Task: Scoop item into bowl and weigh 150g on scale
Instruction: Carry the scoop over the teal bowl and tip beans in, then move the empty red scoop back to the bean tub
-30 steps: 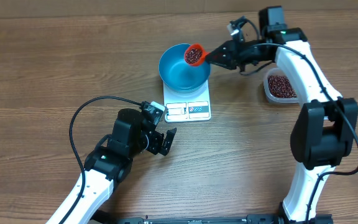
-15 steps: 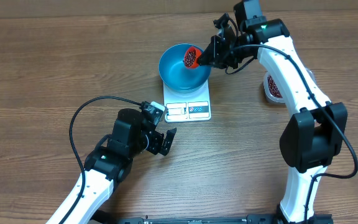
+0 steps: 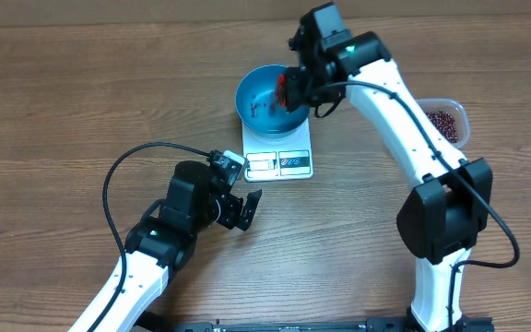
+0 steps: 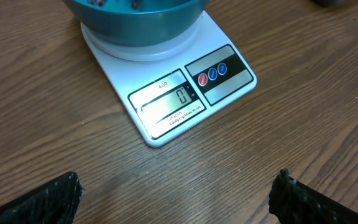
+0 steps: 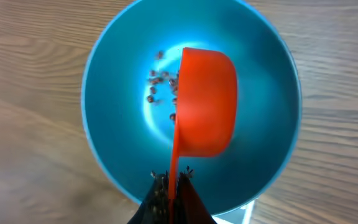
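The blue bowl (image 3: 258,112) stands on the white scale (image 3: 278,157) at the table's middle back. My right gripper (image 5: 171,178) is shut on the thin handle of an orange scoop (image 5: 207,102), which is tipped on its side over the bowl (image 5: 260,93). Dark red-brown beans (image 5: 160,81) are falling and lie scattered on the bowl's bottom. In the overhead view the scoop (image 3: 282,88) shows as a red blur at the bowl's right rim. My left gripper (image 4: 176,193) stands open over bare table in front of the scale (image 4: 166,99), whose display reads 0.
A clear plastic tub (image 3: 446,120) holding more beans sits to the right of the scale, partly behind the right arm. A black cable (image 3: 127,166) loops over the table beside the left arm.
The right arm swung left over the bowl and rolled the scoop over, spilling its beans into the bowl. More of the tub now shows from behind the arm. The left arm stayed still.
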You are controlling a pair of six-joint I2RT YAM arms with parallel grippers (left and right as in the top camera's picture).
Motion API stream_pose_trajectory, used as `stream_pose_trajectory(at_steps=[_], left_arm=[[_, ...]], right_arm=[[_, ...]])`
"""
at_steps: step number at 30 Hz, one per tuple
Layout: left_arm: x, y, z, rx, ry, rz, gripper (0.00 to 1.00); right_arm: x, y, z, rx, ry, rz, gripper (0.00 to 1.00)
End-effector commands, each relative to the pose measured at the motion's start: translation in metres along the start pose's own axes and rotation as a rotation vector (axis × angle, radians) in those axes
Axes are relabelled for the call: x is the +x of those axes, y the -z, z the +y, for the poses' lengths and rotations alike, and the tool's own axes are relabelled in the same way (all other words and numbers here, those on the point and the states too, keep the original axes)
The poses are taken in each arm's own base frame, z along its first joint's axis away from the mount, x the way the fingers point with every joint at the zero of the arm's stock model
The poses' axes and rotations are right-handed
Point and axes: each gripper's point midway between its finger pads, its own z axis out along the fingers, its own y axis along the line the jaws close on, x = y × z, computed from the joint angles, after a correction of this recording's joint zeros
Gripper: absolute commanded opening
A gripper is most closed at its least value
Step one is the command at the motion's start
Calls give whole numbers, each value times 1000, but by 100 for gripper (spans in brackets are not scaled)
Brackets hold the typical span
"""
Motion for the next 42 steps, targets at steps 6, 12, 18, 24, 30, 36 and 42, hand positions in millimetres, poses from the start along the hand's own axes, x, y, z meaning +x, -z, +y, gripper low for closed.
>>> stream_pose_trajectory(at_steps=[6, 12, 18, 24, 30, 36, 42], left_arm=[[-3, 1, -3, 15, 5, -7, 99], [-3, 1, -3, 15, 5, -7, 99], [-3, 1, -3, 15, 5, -7, 100], [-3, 1, -3, 15, 5, -7, 99], [-3, 1, -3, 15, 5, -7, 100], [-3, 1, -3, 15, 5, -7, 100], [-3, 1, -3, 15, 5, -7, 99]], right_arm=[[-23, 25, 3, 271, 176, -148, 4], [-25, 36, 6, 462, 236, -216, 4], [-22, 38, 18, 505, 281, -234, 4], [-21, 39, 26, 408, 269, -222, 4], [-28, 61, 23, 312, 226, -241, 4], [-37, 98, 9, 126, 151, -262, 4], [-31, 145, -49, 37, 22, -247, 4]])
